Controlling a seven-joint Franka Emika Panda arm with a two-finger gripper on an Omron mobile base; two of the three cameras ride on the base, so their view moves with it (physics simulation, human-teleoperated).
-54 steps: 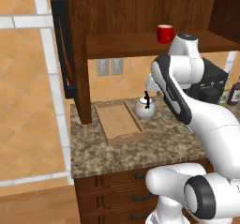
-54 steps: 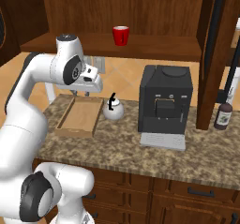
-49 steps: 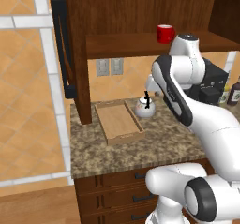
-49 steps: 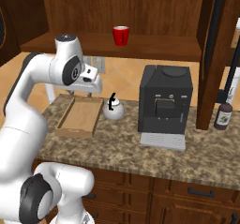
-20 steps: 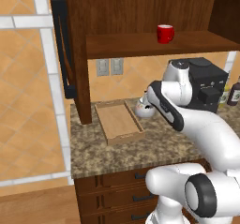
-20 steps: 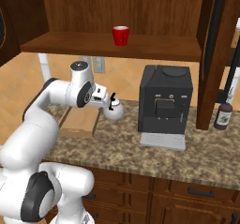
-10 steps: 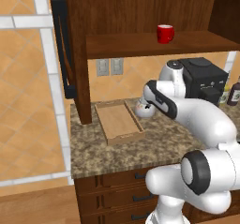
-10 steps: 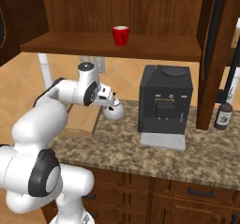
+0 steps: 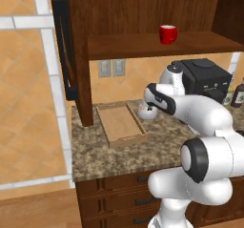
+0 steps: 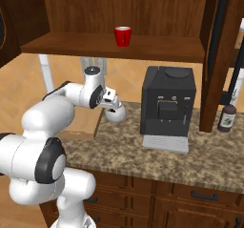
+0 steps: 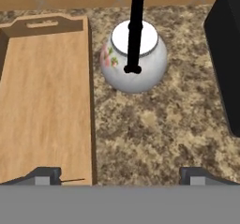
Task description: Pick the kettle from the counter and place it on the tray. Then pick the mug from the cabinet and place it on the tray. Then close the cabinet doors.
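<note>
The silvery-white kettle (image 11: 133, 56) with its black arched handle stands on the granite counter (image 11: 159, 124), just right of the light-wood tray (image 11: 44, 101). My gripper (image 11: 122, 177) is open and low over the counter, its fingertips (image 11: 44, 176) spread wide just short of the kettle, with nothing between them. From the base views the hand (image 9: 149, 108) sits right at the kettle (image 9: 144, 112), next to the tray (image 9: 121, 124). The arm hides part of the kettle (image 10: 116, 113). The red mug (image 9: 167, 34) stands on the cabinet shelf (image 9: 143, 43), also visible as the mug (image 10: 123, 35) from the right.
A black coffee machine (image 10: 167, 105) stands close on the kettle's right. A dark bottle (image 10: 228, 118) is beyond it. The cabinet doors hang open: one door (image 9: 62, 46) at the left, another door (image 10: 217, 50) at the right. A wall socket (image 9: 110, 68) sits behind the tray.
The arm has come down from shelf height and reached forward, bringing the hand low beside the kettle. Kettle, tray and mug have not moved. The jaws stay wide.
</note>
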